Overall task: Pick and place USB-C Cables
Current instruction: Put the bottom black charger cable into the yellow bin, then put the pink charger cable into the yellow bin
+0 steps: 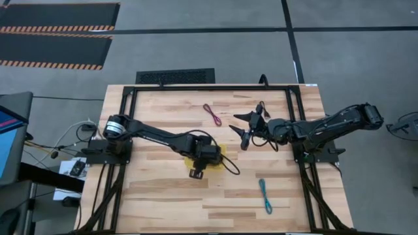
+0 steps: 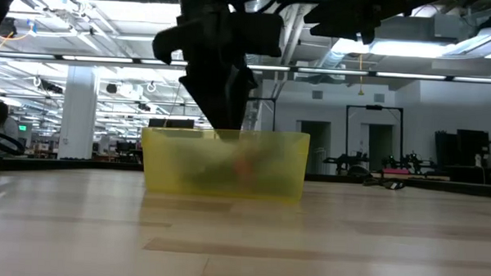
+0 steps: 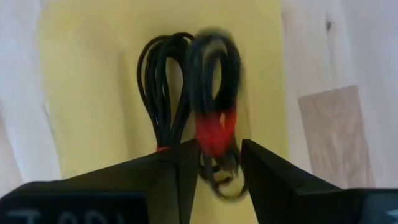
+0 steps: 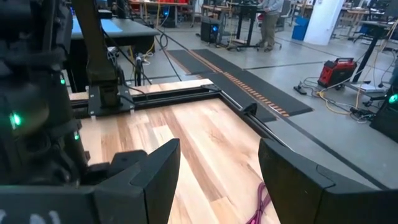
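The yellow tray (image 1: 221,150) (image 2: 224,162) stands mid-table. My left gripper (image 1: 208,156) (image 3: 219,146) points down into it, open. One black-and-red cable bundle (image 3: 161,87) lies on the tray floor. A second, blurred one (image 3: 214,81) shows with its red-tied end between my fingers. The maroon cable (image 1: 211,114) (image 4: 258,208) lies on the table toward the far edge, the teal cable (image 1: 264,196) toward the near right. My right gripper (image 1: 239,129) (image 4: 219,162) hovers open, right of the maroon cable. The dark brown cable is partly visible. My left gripper stands from above with one finger (image 3: 180,162) on each side of the second bundle's red-tied end (image 3: 216,134). That bundle is blurred while the tray is sharp. Whether the fingers touch it, I cannot tell. Its looped end lies over the tray floor.
A black frame (image 1: 209,87) borders the wooden table (image 1: 163,202) on the far, left and right sides. A thin black wire (image 1: 230,166) loops out beside the tray. Bare wood shows along the near edge and left of the tray.
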